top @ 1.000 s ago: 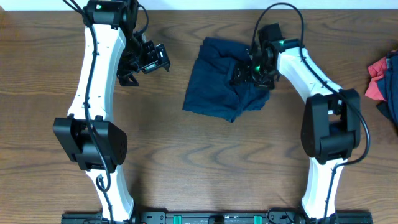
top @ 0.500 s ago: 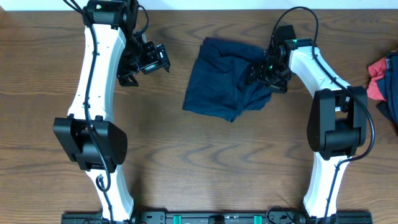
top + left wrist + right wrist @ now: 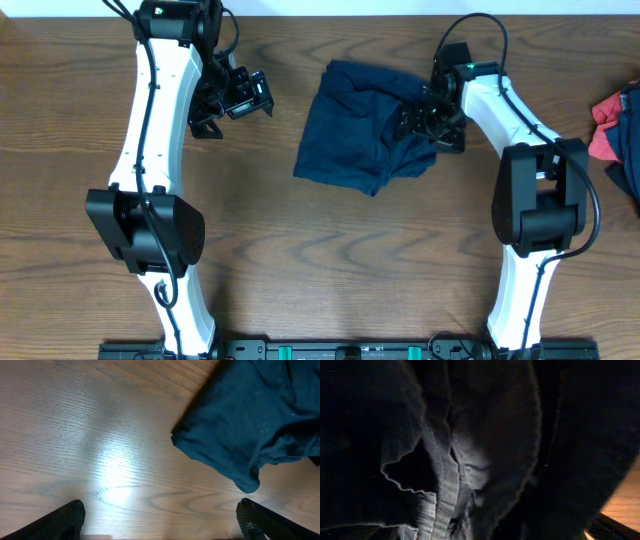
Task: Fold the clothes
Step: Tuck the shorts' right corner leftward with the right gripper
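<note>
The clothes [image 3: 355, 130] are a dark navy garment lying bunched and roughly folded at the table's far centre. Its corner also shows in the left wrist view [image 3: 250, 420]. My left gripper [image 3: 240, 98] hovers open to the left of the garment, apart from it. Its fingertips [image 3: 67, 517] stand wide over bare wood with nothing between them. My right gripper [image 3: 425, 118] is low over the garment's crumpled right edge. The right wrist view is filled with dark fabric and a ribbed seam [image 3: 445, 490]. That gripper's fingers are lost in the dark cloth.
A pile of red and blue garments [image 3: 618, 130] lies at the table's right edge. Brown wooden tabletop [image 3: 330, 260] stretches in front of the navy garment, between the two arm bases.
The right gripper has shifted to the right, from the middle of the garment's right part to its edge. The left arm has stayed still.
</note>
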